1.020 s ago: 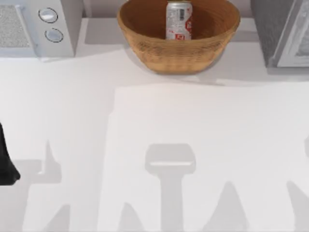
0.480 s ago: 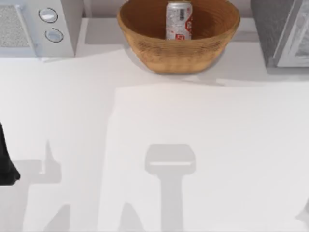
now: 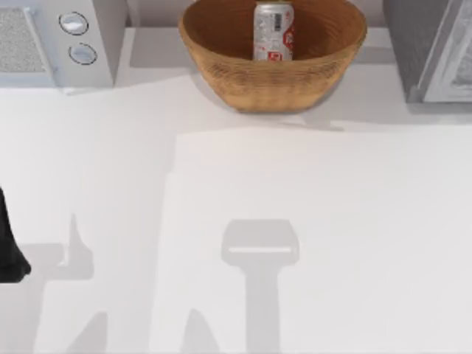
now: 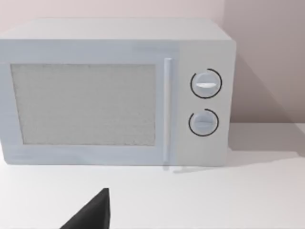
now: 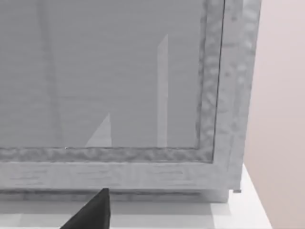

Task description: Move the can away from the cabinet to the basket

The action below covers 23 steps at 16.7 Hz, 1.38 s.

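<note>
A: Item, small silver metal can with red marks: upright inside the round tan wicker basket, well apart from the dark grey speckled cabinet.

B: Pincers?

A: Left pincer at the white desk's left edge; spread, I cannot tell. I judge the move complete: I keep both arms clear of the basket.

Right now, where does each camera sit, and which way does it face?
Top view: above the table, looking down on the basket holding the upright can, between the white microwave and the cabinet; a dark part of the left arm shows at the left edge.
Left wrist view: low, facing the microwave's front; a dark tip of the left tool shows.
Right wrist view: low, facing the cabinet's door; a dark tip of the right tool shows.
Shared: the top and left wrist views both show the microwave.
</note>
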Each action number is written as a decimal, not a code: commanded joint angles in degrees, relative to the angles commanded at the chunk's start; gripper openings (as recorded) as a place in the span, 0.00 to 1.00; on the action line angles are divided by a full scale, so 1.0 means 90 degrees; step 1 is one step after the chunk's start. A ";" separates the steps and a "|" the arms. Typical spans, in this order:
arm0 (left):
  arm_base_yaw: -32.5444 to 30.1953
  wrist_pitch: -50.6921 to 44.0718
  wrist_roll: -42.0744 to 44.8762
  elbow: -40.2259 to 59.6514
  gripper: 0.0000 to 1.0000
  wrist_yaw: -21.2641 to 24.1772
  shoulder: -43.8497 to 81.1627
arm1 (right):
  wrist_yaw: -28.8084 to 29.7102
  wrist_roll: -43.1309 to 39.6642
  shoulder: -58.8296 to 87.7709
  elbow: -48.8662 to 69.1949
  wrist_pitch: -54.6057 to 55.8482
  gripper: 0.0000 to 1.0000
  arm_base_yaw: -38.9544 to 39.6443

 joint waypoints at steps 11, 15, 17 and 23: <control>0.0000 0.0000 0.0000 0.0000 1.00 0.0000 0.0000 | -0.0190 0.0004 -0.0180 0.2695 -0.2935 1.00 -0.0174; 0.0000 0.0000 0.0000 0.0000 1.00 0.0000 0.0000 | -0.0243 0.0005 -0.0462 0.4749 -0.5462 1.00 -0.0217; 0.0000 0.0000 0.0000 0.0000 1.00 0.0000 0.0000 | -0.0250 0.0005 -0.0630 0.5788 -0.6749 1.00 -0.0223; 0.0000 0.0000 0.0000 0.0000 1.00 0.0000 0.0000 | -0.0168 0.0001 -0.1190 0.8198 -0.9556 1.00 -0.0132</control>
